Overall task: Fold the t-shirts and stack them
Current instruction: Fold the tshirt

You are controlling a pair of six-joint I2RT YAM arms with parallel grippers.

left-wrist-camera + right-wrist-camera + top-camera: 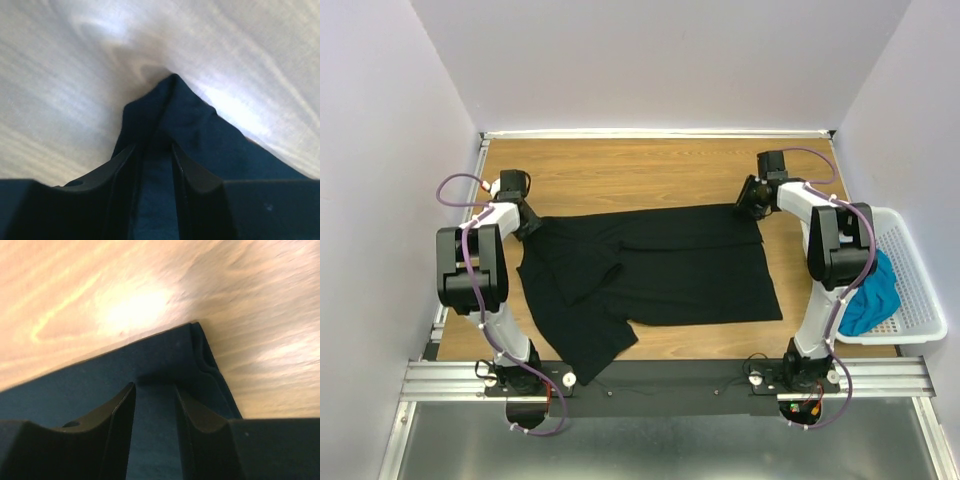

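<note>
Presently the desk (pixel 650 170) carries the black t-shirt (pixel 670 265) spread flat across its middle. One sleeve is turned in on the left side, and the near left part trails over the desk's near edge toward the arm bases. A white basket (pixel 920 300) stands at the right edge of the desk, and the teal t-shirt (pixel 875 290) lies bunched inside it, partly hidden by the right arm. The left fingers (pixel 526 223) sit at the far left corner of the black t-shirt, and the right fingers (pixel 752 198) at its far right corner. Each wrist view shows the pair standing partly apart with dark cloth filling the gap between them. On the left the cloth rises in a small ridge toward the gap; on the right it lies flatter. Whether either pair has the cloth pinched or merely straddles it cannot be told. Judgement: the step in hand is taking hold of the far edge to pull the shirt farther onto the desk, and stacking is not yet begun. The next move calls for a confirmed grip at both corners. After that, both arms would need to pull evenly and draw the far edge away from the arm bases, keeping it taut so the cloth lies without creases.
</note>
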